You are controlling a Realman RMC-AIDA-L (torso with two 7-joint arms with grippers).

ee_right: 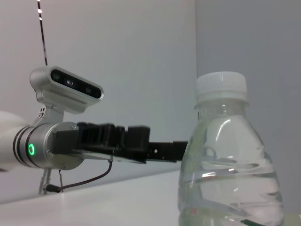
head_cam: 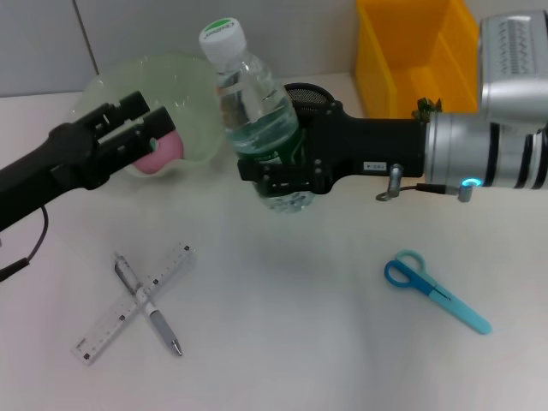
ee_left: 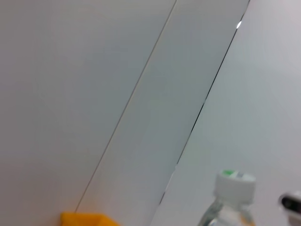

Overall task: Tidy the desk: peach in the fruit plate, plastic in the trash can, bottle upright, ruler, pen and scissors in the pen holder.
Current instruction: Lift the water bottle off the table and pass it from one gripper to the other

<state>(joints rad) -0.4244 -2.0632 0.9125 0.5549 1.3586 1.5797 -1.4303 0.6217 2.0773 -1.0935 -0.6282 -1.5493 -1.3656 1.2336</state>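
The right tool is clamped around the lower part of the bottle, its black fingers pressed against the green label on both sides. The bottle is held upright in the air, cap on top, above the middle of the worktop toward the far edge, directly in front of the pen holder, of which only the rim shows behind it. In the right wrist view the bottle fills the near side, half full of water.

The left tool hovers over the near rim of the fruit plate at the far left of the worktop, its fingers spread wide and holding nothing. The peach lies in the plate just under those fingers.

The trash can stands at the far right edge. The ruler and the pen lie crossed over each other near the front left corner. The scissors lie flat and closed toward the front right.
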